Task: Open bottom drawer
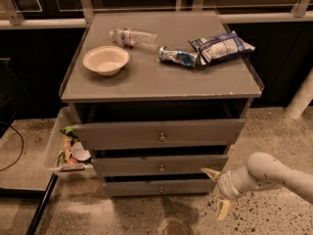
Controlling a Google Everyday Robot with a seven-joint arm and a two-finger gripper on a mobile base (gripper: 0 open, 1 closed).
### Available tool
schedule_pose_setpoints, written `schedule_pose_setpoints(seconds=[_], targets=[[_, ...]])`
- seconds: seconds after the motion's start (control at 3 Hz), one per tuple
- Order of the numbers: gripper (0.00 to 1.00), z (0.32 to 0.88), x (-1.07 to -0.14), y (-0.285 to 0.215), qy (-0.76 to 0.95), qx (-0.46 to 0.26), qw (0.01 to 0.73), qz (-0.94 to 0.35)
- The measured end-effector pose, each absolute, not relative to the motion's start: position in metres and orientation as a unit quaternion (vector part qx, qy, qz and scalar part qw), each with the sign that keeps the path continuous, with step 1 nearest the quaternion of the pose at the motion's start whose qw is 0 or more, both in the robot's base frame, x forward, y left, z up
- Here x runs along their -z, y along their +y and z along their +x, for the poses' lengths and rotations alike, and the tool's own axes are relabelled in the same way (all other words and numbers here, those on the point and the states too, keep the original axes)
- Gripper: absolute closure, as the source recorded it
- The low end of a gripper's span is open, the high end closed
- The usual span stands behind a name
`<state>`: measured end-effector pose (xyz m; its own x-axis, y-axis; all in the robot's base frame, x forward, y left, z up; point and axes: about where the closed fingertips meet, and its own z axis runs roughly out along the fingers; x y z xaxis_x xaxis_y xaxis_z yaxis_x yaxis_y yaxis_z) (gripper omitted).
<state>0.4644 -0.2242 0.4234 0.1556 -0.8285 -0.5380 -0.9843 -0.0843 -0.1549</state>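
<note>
The grey cabinet (pixel 161 84) has three drawers, each a little ajar. The bottom drawer (pixel 137 187) is the lowest, narrowest grey front, with a small round metal knob (pixel 161 189) at its centre. My gripper (pixel 217 192) is low at the right, just off the bottom drawer's right end. Its two yellowish fingers (pixel 211 173) are spread apart and hold nothing. The white arm (pixel 274 173) comes in from the right edge.
On the cabinet top lie a white bowl (pixel 105 59), a clear plastic bottle (pixel 133 36) and one snack bag and a blue-and-silver can. A side bin (pixel 56 141) holding trash stands at the cabinet's left. A white pole (pixel 301 99) stands at the right. The floor is speckled.
</note>
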Motion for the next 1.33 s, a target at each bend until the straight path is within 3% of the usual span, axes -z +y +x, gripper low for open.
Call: schedule_pose_setpoints(seconds=[0.33, 1.33], targets=[[0.0, 0.49, -0.376, -0.234, 0.638, -0.164, 0.271, -0.702], [0.0, 0.485, -0.317, -0.222, 0.676, -0.171, 0.247, -0.673]])
